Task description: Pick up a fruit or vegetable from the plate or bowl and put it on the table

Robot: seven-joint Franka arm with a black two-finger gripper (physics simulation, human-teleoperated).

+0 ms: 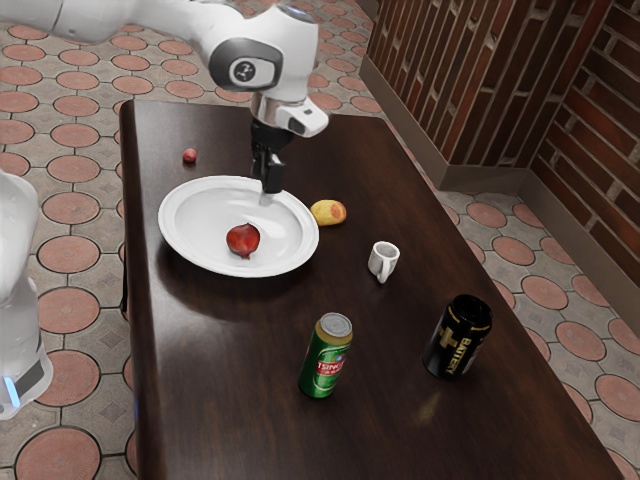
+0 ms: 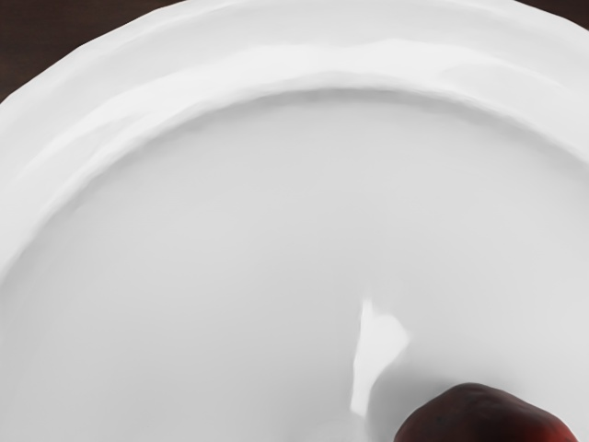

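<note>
Brick walls [image 1: 470,90], tiled floor [image 1: 75,252], dark table [image 1: 510,430]

On table [image 1: 240,350] | plate [image 1: 172,224] | red fruit [image 1: 190,156] | yellow fruit [image 1: 327,212] | mug [image 1: 382,260] | green can [image 1: 326,358] | black can [image 1: 458,338]

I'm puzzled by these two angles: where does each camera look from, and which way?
Exterior view: at the arm's side, looking down across the table; the arm and its tool show.
Wrist view: on the arm's hand, facing down into the white plate.
Shared: the plate and the red fruit or vegetable in it.
</note>
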